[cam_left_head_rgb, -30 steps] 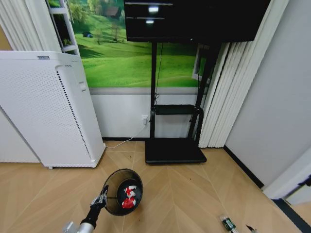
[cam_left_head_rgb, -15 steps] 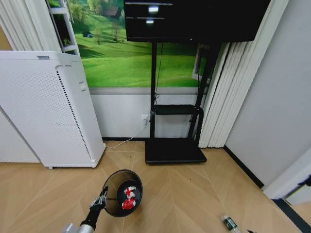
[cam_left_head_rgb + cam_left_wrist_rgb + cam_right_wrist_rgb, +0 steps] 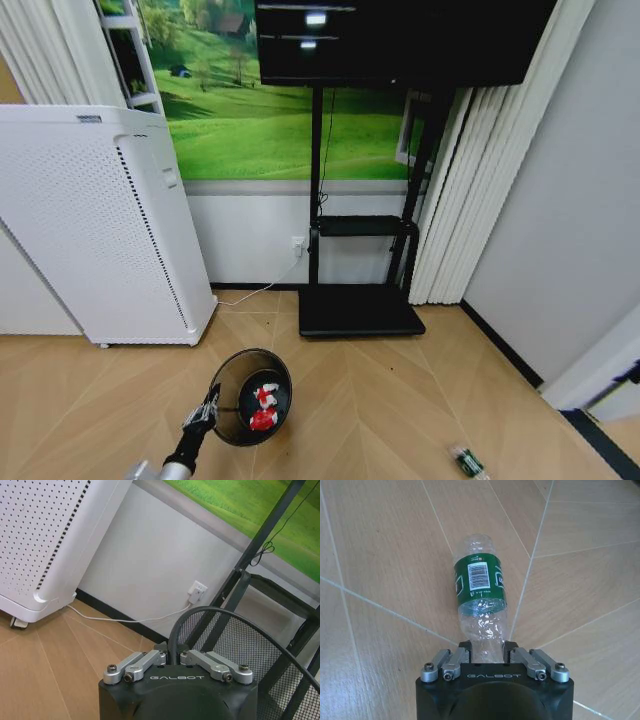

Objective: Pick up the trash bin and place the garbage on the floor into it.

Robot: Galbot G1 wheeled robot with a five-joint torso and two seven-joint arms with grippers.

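While the left gripper (image 3: 204, 413) clamps the trash bin (image 3: 250, 396) rim, keeping it ready, the right gripper (image 3: 489, 650) is closing on the bottle (image 3: 481, 599) beside it.

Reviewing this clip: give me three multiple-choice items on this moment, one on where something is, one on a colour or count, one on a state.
1. Where is the bottle?
A. in the bin
B. lying on the floor
C. on the TV stand shelf

2. What colour is the bottle's label?
A. green
B. blue
C. yellow

3. What is the left gripper doing?
A. hanging open in the air
B. shut on the trash bin's rim
C. holding a can

Key: 1 B, it lies on the parquet floor, lower end between the right gripper's fingers. 2 A, a green band with a white barcode. 3 B, the left wrist view shows the rim of the trash bin clamped between its fingers.
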